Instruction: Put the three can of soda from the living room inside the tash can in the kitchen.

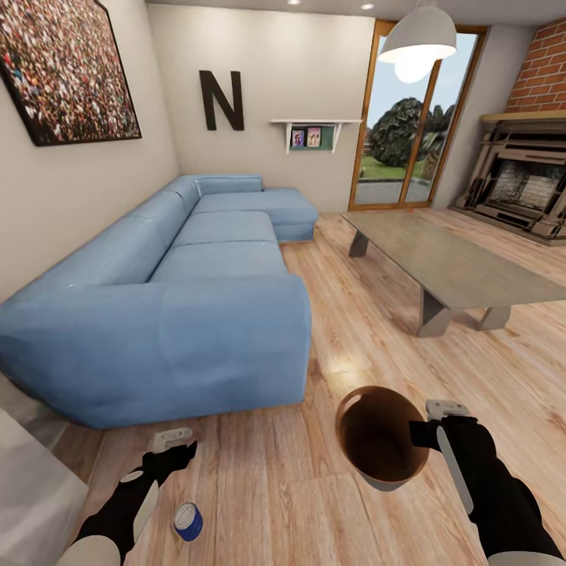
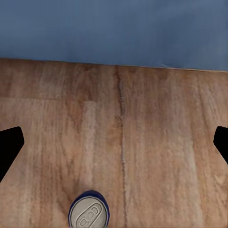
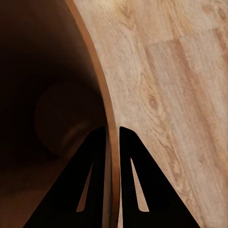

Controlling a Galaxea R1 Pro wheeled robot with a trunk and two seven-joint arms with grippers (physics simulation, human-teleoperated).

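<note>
One dark blue can of soda [image 1: 188,521] with a silvery top stands upright on the wood floor near the sofa's front corner; the left wrist view looks down on the same can [image 2: 89,212]. My left gripper [image 1: 185,446] hovers open just beyond the can, its fingertips spread wide [image 2: 118,140] with nothing between them. My right gripper [image 1: 420,435] is shut on the rim of the tash can [image 1: 377,440], held tilted above the floor with its dark brown inside facing me. In the right wrist view the fingers [image 3: 90,166] straddle the copper rim [image 3: 95,71].
This is the living room. A long light-blue corner sofa [image 1: 196,306] fills the left, a low grey coffee table [image 1: 456,267] stands at right, and a brick fireplace [image 1: 527,189] is beyond it. Wood floor [image 1: 314,487] lies between. A white surface [image 1: 31,487] sits at the lower left.
</note>
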